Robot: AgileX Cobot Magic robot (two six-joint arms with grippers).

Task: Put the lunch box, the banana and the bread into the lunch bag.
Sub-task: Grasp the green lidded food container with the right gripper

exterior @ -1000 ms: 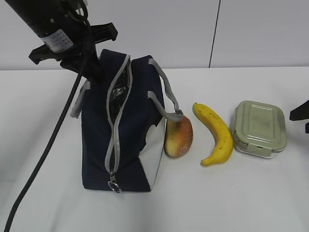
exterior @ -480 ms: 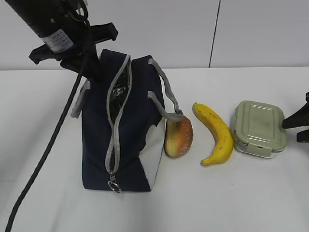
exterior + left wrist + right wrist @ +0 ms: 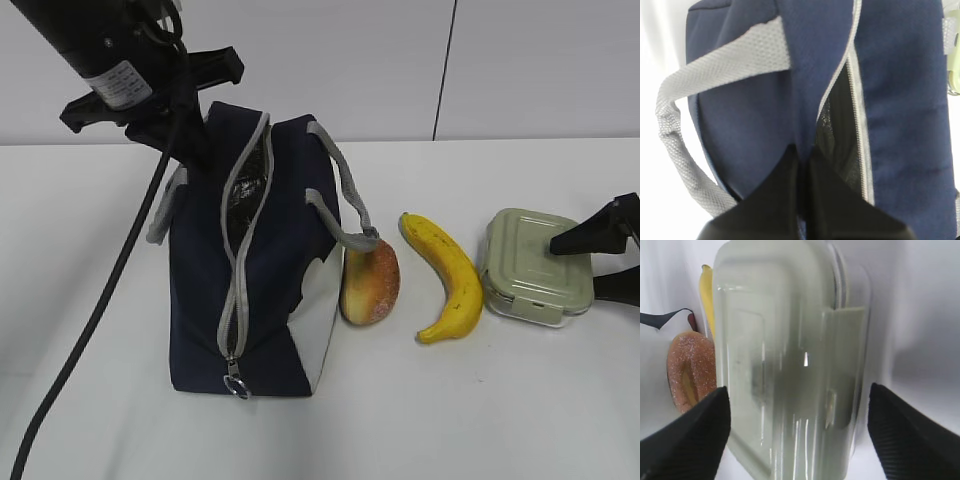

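The right tool is spread wide around the lunch box on the surface. Beside it lie the banana and bread. The left tool pinches the open lunch bag.

Free room and obstacles around a lunch bag and three food items on a white table.

The lunch bag stands at left with its zipper parted into a narrow slit; the left gripper, fingers pressed together on the fabric beside the slit, and its arm crowd the bag's far left end. A grey strap droops onto the bread, which touches the bag's white side. Narrow gaps separate bread, banana and lunch box. The right gripper has its fingers spread on either side of the lunch box. Bare table lies in front.
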